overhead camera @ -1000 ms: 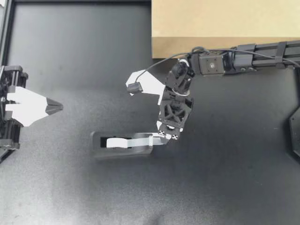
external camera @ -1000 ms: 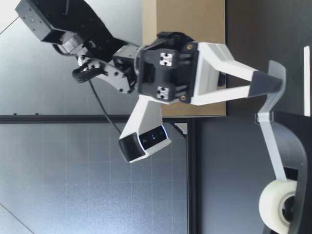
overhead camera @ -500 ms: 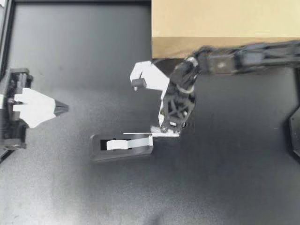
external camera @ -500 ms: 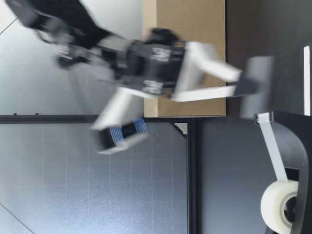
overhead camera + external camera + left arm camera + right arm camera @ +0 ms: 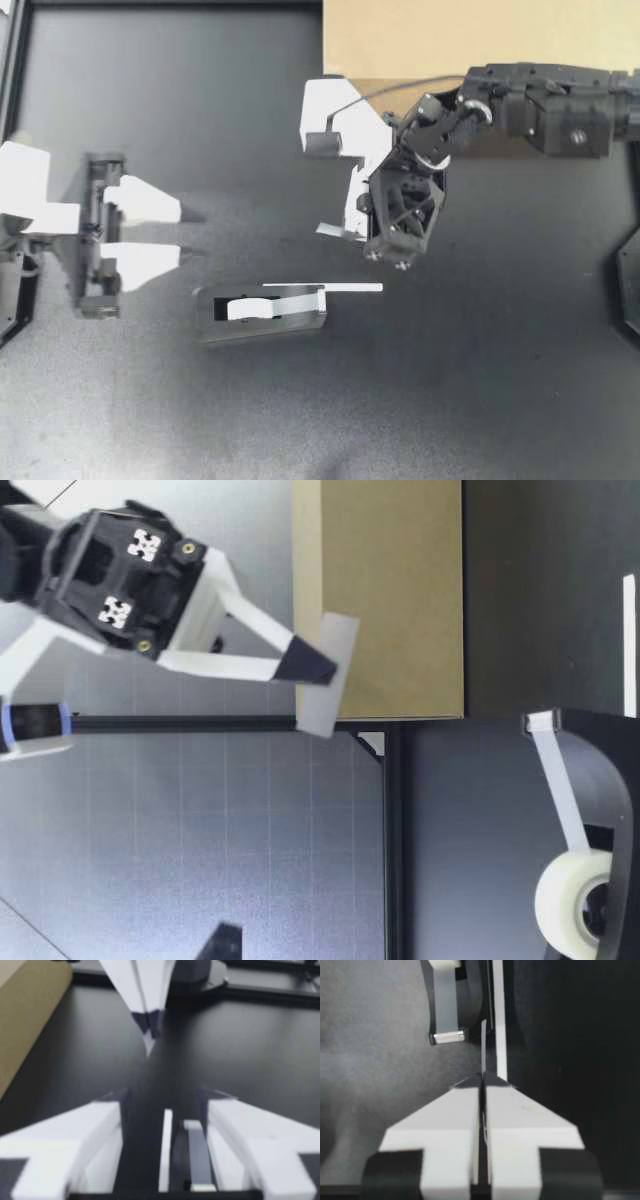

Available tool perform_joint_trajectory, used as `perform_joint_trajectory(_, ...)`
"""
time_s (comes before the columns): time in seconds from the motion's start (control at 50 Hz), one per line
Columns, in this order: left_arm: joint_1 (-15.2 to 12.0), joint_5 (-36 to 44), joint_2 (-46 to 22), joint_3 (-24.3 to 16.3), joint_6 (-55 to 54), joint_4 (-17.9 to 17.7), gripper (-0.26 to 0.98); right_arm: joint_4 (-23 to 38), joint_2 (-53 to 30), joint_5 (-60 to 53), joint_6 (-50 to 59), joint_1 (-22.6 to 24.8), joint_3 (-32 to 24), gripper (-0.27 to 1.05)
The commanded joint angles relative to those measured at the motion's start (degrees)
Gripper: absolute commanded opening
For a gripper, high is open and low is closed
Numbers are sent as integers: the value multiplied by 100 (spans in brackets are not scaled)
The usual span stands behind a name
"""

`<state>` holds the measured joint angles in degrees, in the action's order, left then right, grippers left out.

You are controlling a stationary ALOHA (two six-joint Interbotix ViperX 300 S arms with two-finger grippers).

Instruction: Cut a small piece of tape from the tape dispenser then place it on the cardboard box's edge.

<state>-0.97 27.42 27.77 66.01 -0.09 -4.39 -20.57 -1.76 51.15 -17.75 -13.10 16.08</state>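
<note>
Above table (image 5: 500, 380), right claw (image 5: 348, 232) pinches tape piece (image 5: 326, 229)

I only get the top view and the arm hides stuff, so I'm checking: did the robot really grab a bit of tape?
Observer: Yes. In the low view my right gripper pinches a tape piece at its fingertips, well above the table.
Operator: Is it stuck to the dispenser?
Observer: No. The low view shows the tape dispenser down on the table, its own strip ending at its tip, apart from the held piece.
Operator: Are the fingers tight?
Observer: The right wrist view shows them closed together, the piece edge-on between them.
</note>
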Motion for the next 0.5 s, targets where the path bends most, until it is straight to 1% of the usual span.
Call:
perform_joint_trajectory(0.0,-18,308,-220,-220,35,-9,46,483,123,132,132,211,-448,-9)
perform_joint_trajectory(0.08,-18,571,-431,-264,44,-9,46,773,44,281,264,316,-712,-9)
perform_joint_trajectory(0.18,-18,888,-659,-316,44,-9,46,984,-79,422,334,396,-1002,-9)
perform_joint_trajectory(0.3,-18,1230,-914,-387,53,-9,46,1055,-299,527,334,466,-1354,-9)
perform_joint_trajectory(0.48,-18,1327,-1143,-501,97,-9,46,1081,-598,756,325,466,-1784,-9)
